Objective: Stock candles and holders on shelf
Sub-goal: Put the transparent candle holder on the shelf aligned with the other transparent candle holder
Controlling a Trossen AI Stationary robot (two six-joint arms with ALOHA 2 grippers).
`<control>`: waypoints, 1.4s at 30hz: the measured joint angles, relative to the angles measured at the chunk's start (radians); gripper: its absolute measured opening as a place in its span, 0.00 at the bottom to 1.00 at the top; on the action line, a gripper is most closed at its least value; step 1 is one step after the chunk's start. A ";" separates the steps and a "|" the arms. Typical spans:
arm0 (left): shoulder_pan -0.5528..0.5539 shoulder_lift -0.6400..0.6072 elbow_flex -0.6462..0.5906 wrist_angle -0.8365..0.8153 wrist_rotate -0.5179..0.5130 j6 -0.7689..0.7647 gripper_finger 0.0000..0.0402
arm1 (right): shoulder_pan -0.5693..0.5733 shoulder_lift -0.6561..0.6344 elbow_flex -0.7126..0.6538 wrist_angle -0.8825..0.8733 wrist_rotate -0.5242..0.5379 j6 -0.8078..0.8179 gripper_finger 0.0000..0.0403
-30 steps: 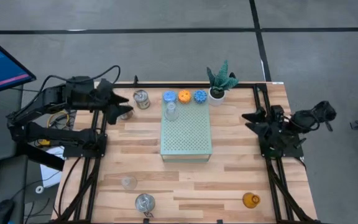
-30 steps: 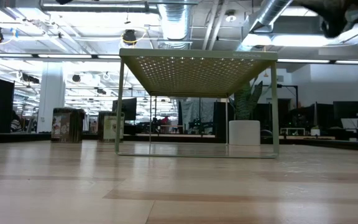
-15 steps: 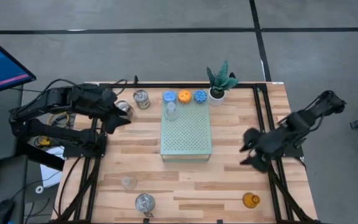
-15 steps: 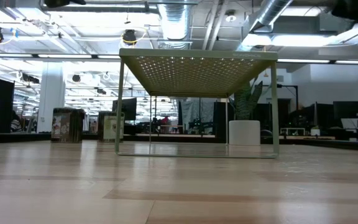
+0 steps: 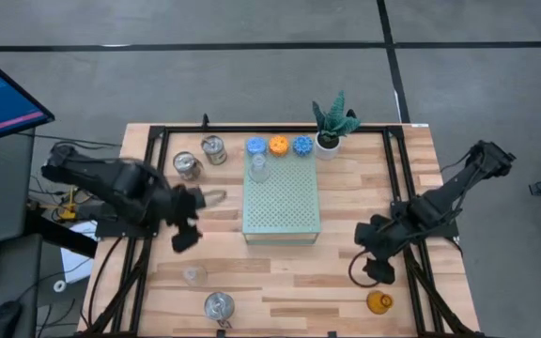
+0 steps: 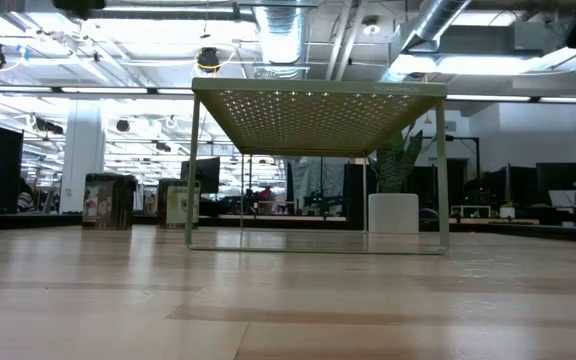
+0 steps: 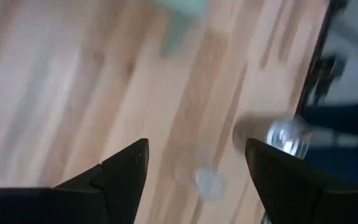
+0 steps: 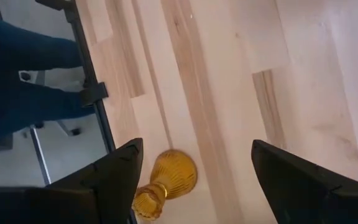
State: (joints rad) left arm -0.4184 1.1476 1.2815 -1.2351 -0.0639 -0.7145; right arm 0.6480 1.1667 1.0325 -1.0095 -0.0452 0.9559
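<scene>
The mint-green shelf (image 5: 281, 202) stands on its legs mid-table, with one clear glass holder (image 5: 259, 169) on its far left corner. Two blue candles (image 5: 256, 146) (image 5: 302, 145) and an orange one (image 5: 279, 145) sit on the shelf along its far edge. Silver tins stand at the far left (image 5: 213, 148) (image 5: 187, 166) and at the near edge (image 5: 219, 305), and a clear cup (image 5: 193, 275) stands near the latter. An amber cup (image 5: 378, 301) stands near right. My left gripper (image 5: 190, 221) hovers open left of the shelf, above the clear cup (image 7: 207, 182). My right gripper (image 5: 372, 253) hovers open above the amber cup (image 8: 166, 177).
A green plant in a white pot (image 5: 330, 127) stands at the far edge, right of the candles. Black frame rails (image 5: 402, 178) run along both table sides. A person's blue-clad leg (image 8: 23, 81) shows beyond the table edge. Bare wood lies either side of the shelf.
My left gripper has swung from beside the far-left tins toward the near edge and the shelf, tipping downward. My right gripper has swung from the right edge in over the table and toward the near edge and the amber cup, tipping steeply down. No object has moved.
</scene>
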 joint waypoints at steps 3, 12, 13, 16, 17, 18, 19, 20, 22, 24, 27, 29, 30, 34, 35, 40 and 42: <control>-0.087 0.059 -0.002 -0.031 -0.023 -0.058 0.67 | 0.019 -0.001 0.000 0.000 0.022 0.019 0.72; -0.264 0.102 -0.002 -0.029 -0.197 -0.217 0.67 | 0.060 -0.002 -0.012 0.000 0.168 0.005 0.72; -0.279 0.098 -0.002 -0.029 -0.211 -0.237 0.67 | 0.060 -0.002 -0.020 0.000 0.178 0.003 0.72; -0.322 0.074 -0.029 -0.022 -0.224 -0.309 0.67 | 0.059 -0.002 -0.045 0.000 0.182 0.002 0.72; -0.334 0.063 -0.051 -0.016 -0.223 -0.339 0.67 | 0.058 -0.002 -0.052 0.000 0.182 -0.002 0.72; -0.344 0.052 -0.076 0.008 -0.220 -0.360 0.67 | 0.059 -0.001 -0.056 0.000 0.182 -0.009 0.72; -0.356 0.043 -0.103 0.040 -0.211 -0.374 0.67 | 0.059 -0.001 -0.056 0.000 0.182 -0.013 0.72; -0.368 0.035 -0.130 0.069 -0.200 -0.388 0.67 | 0.059 -0.002 -0.056 0.001 0.183 -0.018 0.72; -0.381 0.023 -0.182 0.110 -0.184 -0.410 0.67 | 0.058 -0.002 -0.056 0.004 0.185 -0.020 0.72; -0.384 0.023 -0.220 0.166 -0.167 -0.417 0.67 | 0.058 -0.002 -0.056 0.004 0.185 -0.020 0.72; -0.389 0.036 -0.259 0.206 -0.146 -0.417 0.67 | 0.058 -0.002 -0.056 0.011 0.184 -0.020 0.72; -0.395 0.044 -0.274 0.235 -0.146 -0.417 0.67 | 0.057 -0.002 -0.056 0.013 0.183 -0.020 0.72; -0.401 0.046 -0.282 0.246 -0.145 -0.416 0.67 | 0.056 -0.002 -0.056 0.017 0.183 -0.020 0.72; -0.425 0.064 -0.300 0.250 -0.144 -0.411 0.67 | 0.056 -0.002 -0.056 0.024 0.183 -0.016 0.72; -0.432 0.068 -0.303 0.249 -0.144 -0.411 0.67 | 0.056 -0.002 -0.056 0.024 0.183 -0.014 0.72; -0.458 0.088 -0.326 0.271 -0.148 -0.413 0.67 | 0.056 -0.002 -0.056 0.024 0.184 -0.005 0.72; -0.459 0.095 -0.341 0.298 -0.149 -0.411 0.67 | 0.056 -0.002 -0.056 0.024 0.184 -0.004 0.72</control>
State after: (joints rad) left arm -0.8772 1.2421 0.9407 -0.9374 -0.2131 -1.1256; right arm 0.7040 1.1648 0.9760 -0.9859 0.1393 0.9515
